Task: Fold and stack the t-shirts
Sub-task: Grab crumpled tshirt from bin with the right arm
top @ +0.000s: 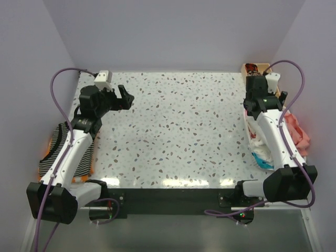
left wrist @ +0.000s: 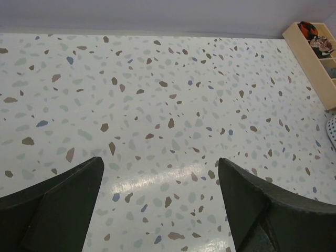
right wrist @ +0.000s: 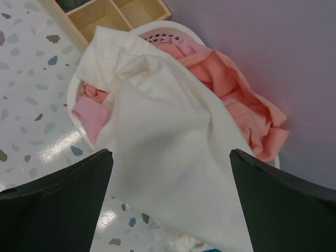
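A cream t-shirt (right wrist: 168, 131) is draped over the near rim of a white basket, lying on a coral-pink shirt (right wrist: 236, 89). In the top view the cream shirt (top: 259, 135) lies at the right table edge with the coral-pink one (top: 297, 132) beside it and a bit of blue cloth (top: 264, 160) below. My right gripper (right wrist: 170, 152) is open just above the cream shirt, holding nothing; it also shows in the top view (top: 253, 107). A black-and-white striped shirt (top: 62, 152) lies on an orange one (top: 84, 177) at the left edge. My left gripper (top: 125, 97) is open and empty over bare table (left wrist: 160, 163).
A compartmented wooden tray (top: 255, 68) stands at the back right corner, behind the white basket (right wrist: 170, 29); the tray also shows in the left wrist view (left wrist: 315, 52). The speckled table (top: 178, 126) lies between the arms. Walls close the left, back and right sides.
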